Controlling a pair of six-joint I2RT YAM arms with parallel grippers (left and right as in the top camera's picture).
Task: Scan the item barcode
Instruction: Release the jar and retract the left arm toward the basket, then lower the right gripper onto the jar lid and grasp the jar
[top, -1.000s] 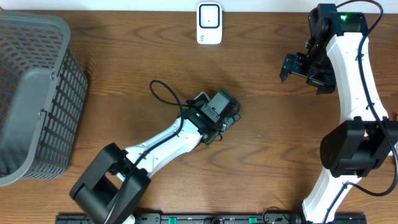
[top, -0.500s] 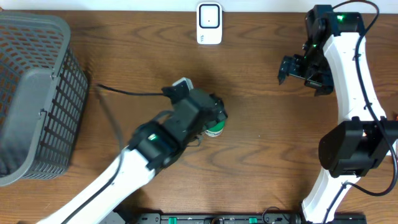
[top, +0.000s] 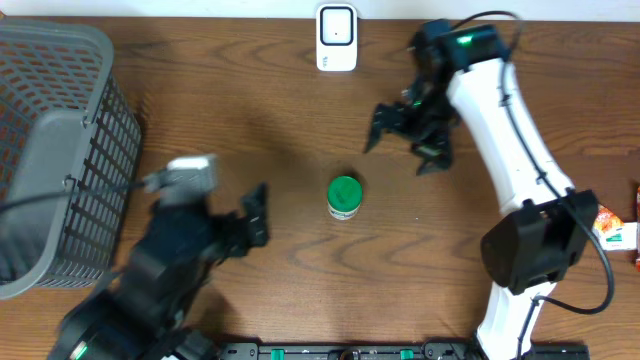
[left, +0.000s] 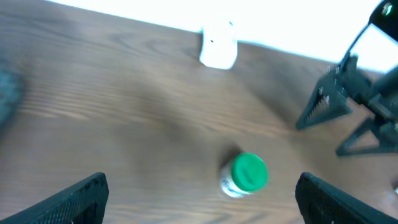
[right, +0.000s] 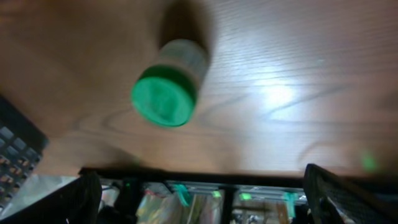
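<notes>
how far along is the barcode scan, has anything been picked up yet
Done: the green-capped bottle stands upright on the table. In hand: nothing; the left gripper and right gripper are both open and clear of it. Still to do: grasp it and show its barcode to the scanner at the far edge.

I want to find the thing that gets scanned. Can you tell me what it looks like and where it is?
Look at the brown wooden table, with a big grey basket at its left edge and a small white box at the back. Near the middle stands a little bottle, all by itself. It is the only thing with a bright green cap.
</notes>
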